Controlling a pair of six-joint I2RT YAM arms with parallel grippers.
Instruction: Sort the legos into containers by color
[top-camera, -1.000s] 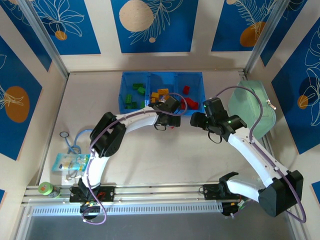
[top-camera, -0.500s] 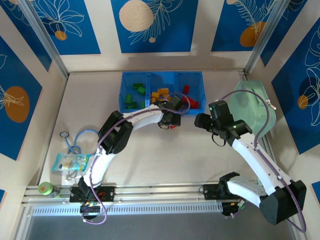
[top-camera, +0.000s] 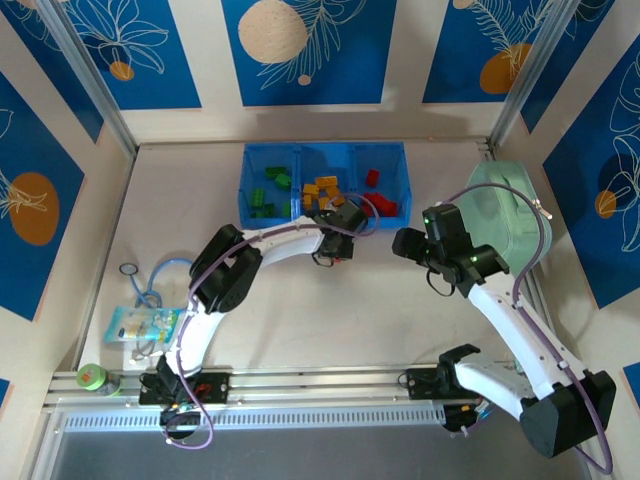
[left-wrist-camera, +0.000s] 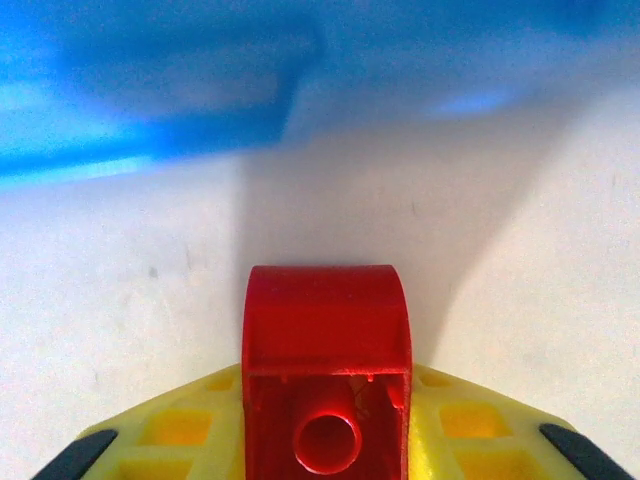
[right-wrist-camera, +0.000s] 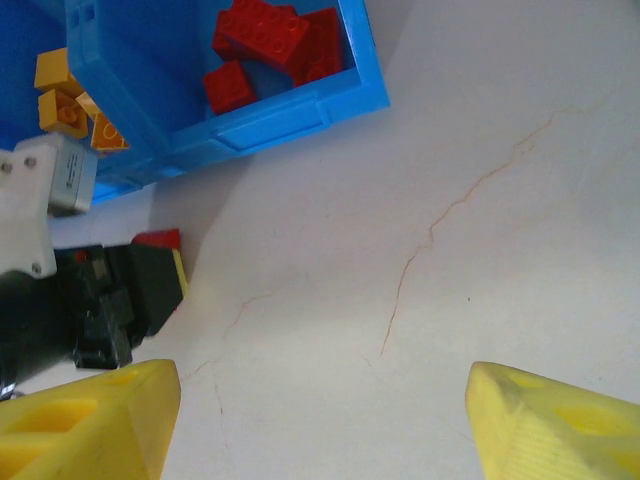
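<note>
**Red brick (left-wrist-camera: 326, 330) clamped in your left claw (left-wrist-camera: 326, 415), just outside the tray (top-camera: 243, 185)**

Your left claw is closed narrow on one red brick. In the left wrist view its yellow fingers (left-wrist-camera: 180, 430) press both flanks, and the brick's hollow underside, with its round tube, faces the camera. The brick sits over bare worktop (top-camera: 300, 320), and its shadow falls toward the tray's blurred blue near wall. You cannot tell from these views whether the brick touches the worktop. From above, that claw is just beside the tray's near wall, about where the middle and right sections meet. It is outside all three sections.

Your right claw (right-wrist-camera: 322, 385) stands wide, with nothing between its fingers (right-wrist-camera: 90, 420). Below it is plain worktop marked with thin cracks. It hangs near the tray's near right corner, to the right of your left claw and apart from it. Its wrist view catches the red brick at the tip of your left claw, close to the tray's wall.

The tray lies at the worktop's far edge, about midway along it. Its left section holds green bricks (top-camera: 268, 190), the middle section holds orange bricks (top-camera: 322, 190), and the right section holds red bricks (top-camera: 378, 198).

A mint-green case (top-camera: 505, 215) lies at the worktop's right edge. By the left edge, toward the near corner, you have a blue cable loop (top-camera: 150, 280), a packet (top-camera: 140, 325) and a roll of green tape (top-camera: 92, 377).
</note>
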